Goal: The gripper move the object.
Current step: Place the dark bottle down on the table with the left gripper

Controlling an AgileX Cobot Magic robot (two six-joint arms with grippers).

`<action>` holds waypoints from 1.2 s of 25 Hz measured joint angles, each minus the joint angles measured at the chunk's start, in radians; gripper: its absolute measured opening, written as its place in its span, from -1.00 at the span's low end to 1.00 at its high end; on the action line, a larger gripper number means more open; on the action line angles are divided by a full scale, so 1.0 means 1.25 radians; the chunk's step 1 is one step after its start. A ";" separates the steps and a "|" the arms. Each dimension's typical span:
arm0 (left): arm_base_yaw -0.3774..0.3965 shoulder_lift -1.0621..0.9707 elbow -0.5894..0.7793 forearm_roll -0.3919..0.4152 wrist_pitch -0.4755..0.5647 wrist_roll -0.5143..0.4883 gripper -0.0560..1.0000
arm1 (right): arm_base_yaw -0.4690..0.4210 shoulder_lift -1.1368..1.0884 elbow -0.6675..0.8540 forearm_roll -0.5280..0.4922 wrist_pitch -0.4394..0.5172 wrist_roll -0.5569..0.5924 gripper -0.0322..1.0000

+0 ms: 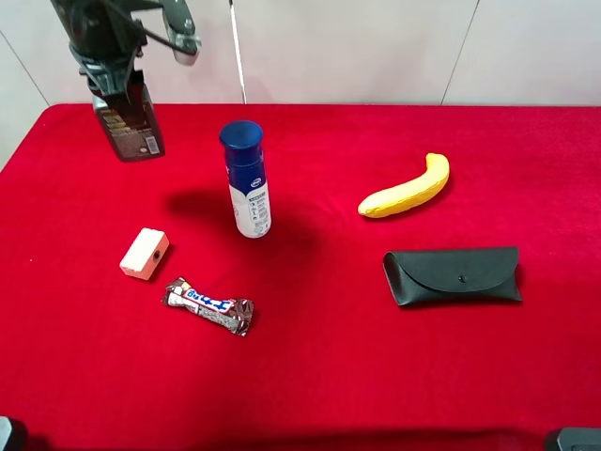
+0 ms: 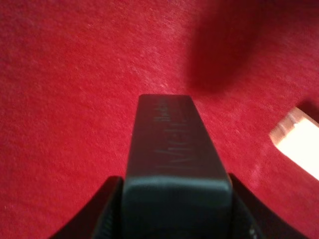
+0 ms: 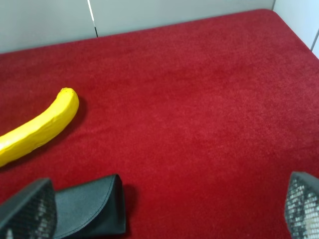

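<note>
My left gripper (image 1: 113,80) is at the far left of the exterior high view, shut on the top of the dark grey flat-topped bottle (image 1: 131,127). The bottle hangs upright and appears lifted above the red cloth. In the left wrist view the bottle (image 2: 174,159) fills the space between the two fingers of the left gripper (image 2: 174,211), with a dark shadow on the cloth beyond it. My right gripper (image 3: 167,209) is open and empty over the right side of the table; only its two mesh-padded fingertips (image 3: 30,211) show.
A white bottle with a blue cap (image 1: 248,183) stands mid-table. A white block (image 1: 145,254) and a candy bar (image 1: 208,305) lie front left. A banana (image 1: 406,188) and a black glasses case (image 1: 453,275) lie on the right, also showing in the right wrist view, banana (image 3: 37,129).
</note>
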State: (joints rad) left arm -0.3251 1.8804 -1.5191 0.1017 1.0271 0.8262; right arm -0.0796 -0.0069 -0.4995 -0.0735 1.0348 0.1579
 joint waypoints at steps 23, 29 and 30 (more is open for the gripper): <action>0.021 0.003 0.167 -0.016 -0.331 0.000 -0.12 | 0.000 0.000 0.000 0.000 0.000 0.000 0.41; 0.021 0.022 0.167 -0.016 -0.341 0.003 -0.12 | 0.000 0.000 0.000 0.000 0.000 0.000 0.41; 0.021 0.031 0.167 -0.016 -0.343 0.009 -0.12 | 0.000 0.000 0.000 0.000 0.000 0.000 0.41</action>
State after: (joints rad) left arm -0.2984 1.9189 -1.3097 0.0813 0.5984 0.8375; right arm -0.0796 -0.0069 -0.4995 -0.0735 1.0348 0.1579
